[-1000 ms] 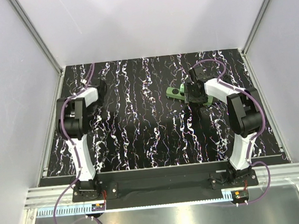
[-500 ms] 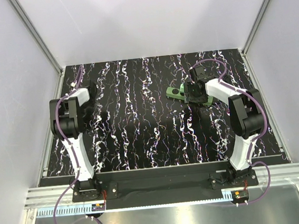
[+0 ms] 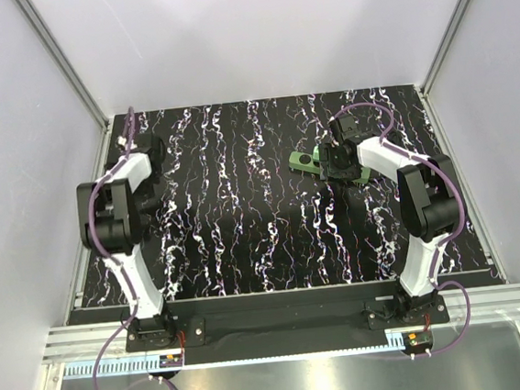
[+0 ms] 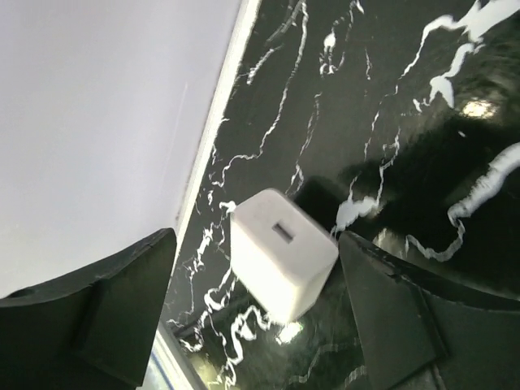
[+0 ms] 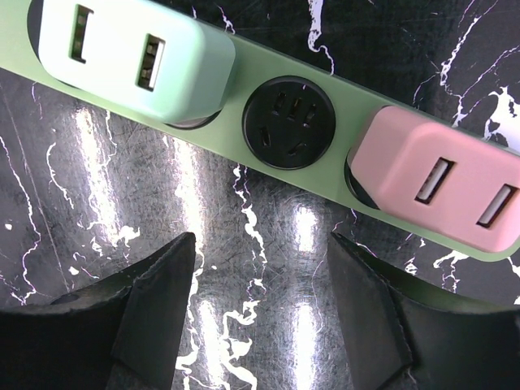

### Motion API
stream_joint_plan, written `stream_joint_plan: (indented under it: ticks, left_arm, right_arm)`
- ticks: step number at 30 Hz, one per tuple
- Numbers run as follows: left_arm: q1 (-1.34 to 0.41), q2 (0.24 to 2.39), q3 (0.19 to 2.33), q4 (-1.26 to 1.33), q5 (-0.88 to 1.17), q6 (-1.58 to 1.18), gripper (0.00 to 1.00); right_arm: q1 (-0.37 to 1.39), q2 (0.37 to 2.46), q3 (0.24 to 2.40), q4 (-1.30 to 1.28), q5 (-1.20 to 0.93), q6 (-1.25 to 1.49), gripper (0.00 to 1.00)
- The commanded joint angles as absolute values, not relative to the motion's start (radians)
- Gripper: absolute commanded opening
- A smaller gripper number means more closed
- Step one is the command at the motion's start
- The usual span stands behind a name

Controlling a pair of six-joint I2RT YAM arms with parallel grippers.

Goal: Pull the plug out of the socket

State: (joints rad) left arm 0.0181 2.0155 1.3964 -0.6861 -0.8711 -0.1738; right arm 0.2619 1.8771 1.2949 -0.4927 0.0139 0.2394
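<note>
Top external view: we saw the green socket (image 3: 303, 161) on the table (image 3: 246, 242) right of centre, long axis running left-right, mostly hidden beneath the right gripper (image 3: 334, 162), jaws spread above it. The left arm stretched far left; left gripper (image 4: 256, 240) spread, a white plug (image 4: 280, 260) lying loose between.

place: robot lab | cues: white walls (image 3: 254, 39), aluminium rail (image 3: 81, 343), two bolted arms (image 3: 136, 267), black marbled table (image 3: 244, 224)
</note>
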Motion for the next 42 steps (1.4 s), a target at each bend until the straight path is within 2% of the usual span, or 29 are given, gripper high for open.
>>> stream_joint_plan:
  ticks: [1,10,18,23,28,32,36,38,42]
  left_arm:
    - [0.005,1.814,1.399,-0.64,-0.81,-0.219,0.88]
    - [-0.179,1.456,1.3,-0.459,-0.378,-0.32,0.88]
    - [-0.342,1.347,1.108,-0.056,-0.114,-0.35,0.82]
    - [-0.443,1.462,1.095,0.134,-0.029,-0.365,0.79]
    - [-0.552,1.609,1.121,0.294,-0.012,-0.335,0.79]
    - [-0.621,1.736,1.255,0.244,-0.024,-0.282,0.77]
    - [-0.673,1.833,1.351,0.244,-0.029,-0.239,0.77]
    - [-0.693,1.888,1.406,0.242,-0.012,-0.215,0.79]
    - [-0.722,1.992,1.523,0.201,-0.005,-0.183,0.82]
  right_arm:
    - [0.261,1.832,1.289,-0.469,0.02,0.239,0.74]
    - [0.264,1.804,1.282,-0.449,0.057,0.275,0.74]
    - [0.278,1.744,1.261,-0.433,0.106,0.294,0.74]
    - [0.282,1.646,1.217,-0.401,0.127,0.307,0.72]
    - [0.282,1.549,1.189,-0.376,0.143,0.307,0.68]
    - [0.276,1.512,1.19,-0.371,0.248,0.308,0.61]
    - [0.242,1.571,1.27,-0.385,0.265,0.299,0.53]
    - [0.233,1.598,1.296,-0.399,0.267,0.299,0.51]
    - [0.193,1.574,1.232,-0.364,0.293,0.317,0.42]
